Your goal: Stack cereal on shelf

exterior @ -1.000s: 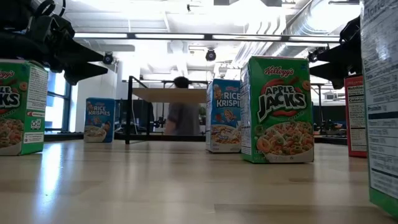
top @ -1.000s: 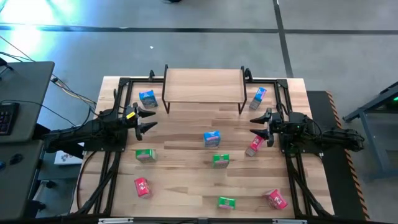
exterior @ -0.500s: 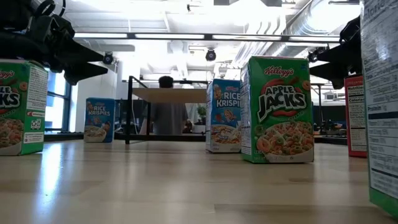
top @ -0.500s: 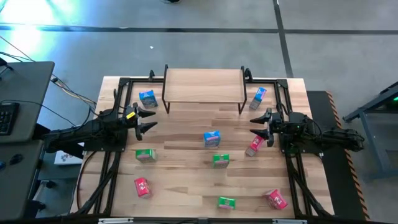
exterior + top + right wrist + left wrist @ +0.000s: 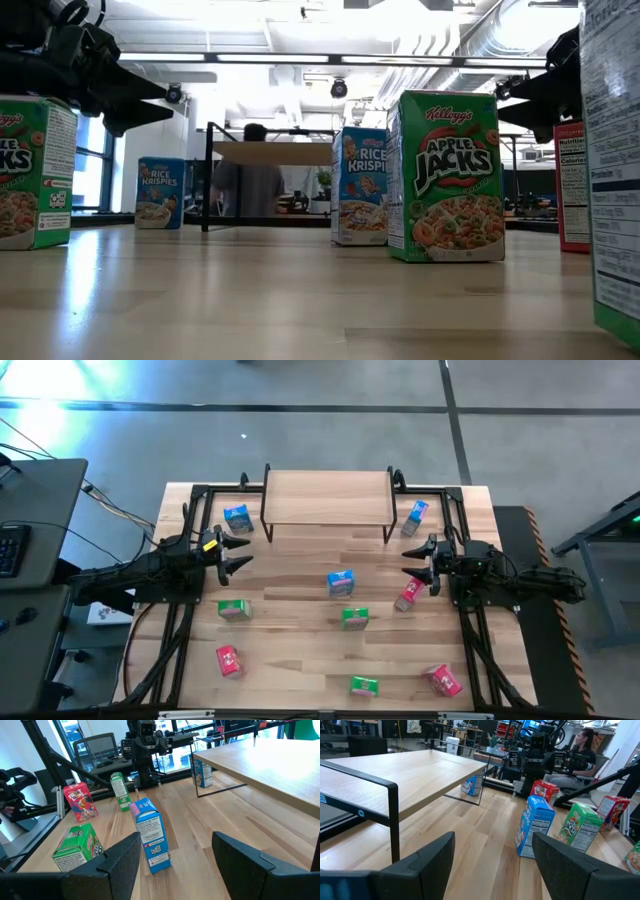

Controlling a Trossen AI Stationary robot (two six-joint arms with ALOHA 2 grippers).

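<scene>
In the high view the shelf (image 5: 327, 498) stands on thin black legs at the table's far middle, with nothing on its top. Nine cereal boxes stand scattered on the table: blue ones (image 5: 237, 518) (image 5: 416, 515) (image 5: 341, 582), green ones (image 5: 234, 609) (image 5: 354, 618) (image 5: 363, 685), red ones (image 5: 408, 594) (image 5: 229, 660) (image 5: 444, 680). My left gripper (image 5: 240, 553) hovers open at the table's left, near the far-left blue box. My right gripper (image 5: 410, 565) hovers open at the right, just beyond a red box. The wrist views show both pairs of fingers spread, with nothing between them (image 5: 492, 865) (image 5: 175, 865).
Black frame rails run along the table's left and right sides under the arms. Bare wood lies between the shelf and the middle blue box. A desk with a keyboard (image 5: 10, 545) stands left of the table. A person (image 5: 248, 180) shows beyond the shelf, and another sits farther off (image 5: 582, 750).
Both arms and all the boxes have kept still. In the low view a person in the room behind the shelf has walked across toward the picture's left.
</scene>
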